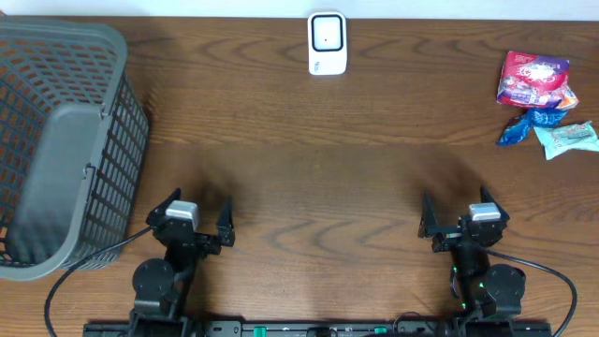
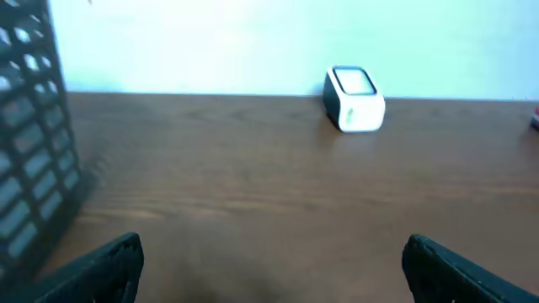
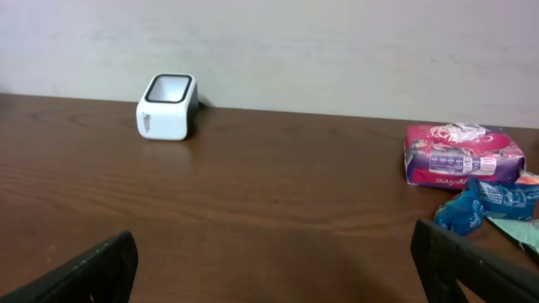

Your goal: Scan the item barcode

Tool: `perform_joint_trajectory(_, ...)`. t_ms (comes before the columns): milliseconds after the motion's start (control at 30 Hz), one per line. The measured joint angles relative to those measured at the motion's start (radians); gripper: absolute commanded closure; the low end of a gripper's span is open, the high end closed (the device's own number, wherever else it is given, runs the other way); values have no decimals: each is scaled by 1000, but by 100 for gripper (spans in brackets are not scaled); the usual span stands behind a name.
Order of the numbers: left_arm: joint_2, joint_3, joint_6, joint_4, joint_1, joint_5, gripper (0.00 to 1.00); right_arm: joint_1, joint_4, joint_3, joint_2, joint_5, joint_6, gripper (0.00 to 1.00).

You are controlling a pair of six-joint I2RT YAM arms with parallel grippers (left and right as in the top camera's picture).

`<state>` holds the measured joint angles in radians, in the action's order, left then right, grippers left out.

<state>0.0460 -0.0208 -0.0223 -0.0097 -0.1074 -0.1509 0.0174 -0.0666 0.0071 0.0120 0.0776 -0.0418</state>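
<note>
One grey mesh basket (image 1: 122, 159) sits left, three packets (image 1: 532, 79) far right.

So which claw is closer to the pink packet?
Right. The right claw sits on the same side as the pink packet; the left claw is far off, beside the gray basket.

One camera looks straight down on the whole surface (image 1: 318, 187). Each wrist camera sits low near it, facing the far wall (image 3: 337, 50); all three catch the white scanner (image 1: 327, 42).
</note>
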Motion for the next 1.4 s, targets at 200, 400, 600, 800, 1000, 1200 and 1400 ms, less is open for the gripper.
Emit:
perform_joint_trajectory(200, -34, 0, 0, -8, 53, 1, 2, 0, 0, 0, 0, 0, 0, 1)
perform_joint_trajectory(400, -35, 0, 15, -14, 68, 4, 2, 0, 0, 0, 0, 0, 0, 1)
perform_joint_trajectory(600, -35, 0, 51, -15, 68, 4, 2, 0, 0, 0, 0, 0, 0, 1)
perform_joint_trajectory(800, -35, 0, 39, -15, 103, 8, 2, 0, 0, 0, 0, 0, 0, 1)
perform_joint_trajectory(1000, -35, 0, -27, -16, 145, 11, 2, 0, 0, 0, 0, 0, 0, 1)
perform_joint_trajectory(1200, -35, 0, -26, -16, 145, 11, 2, 0, 0, 0, 0, 0, 0, 1)
perform_joint_trajectory(1400, -35, 0, -2, -16, 145, 11, 2, 0, 0, 0, 0, 0, 0, 1)
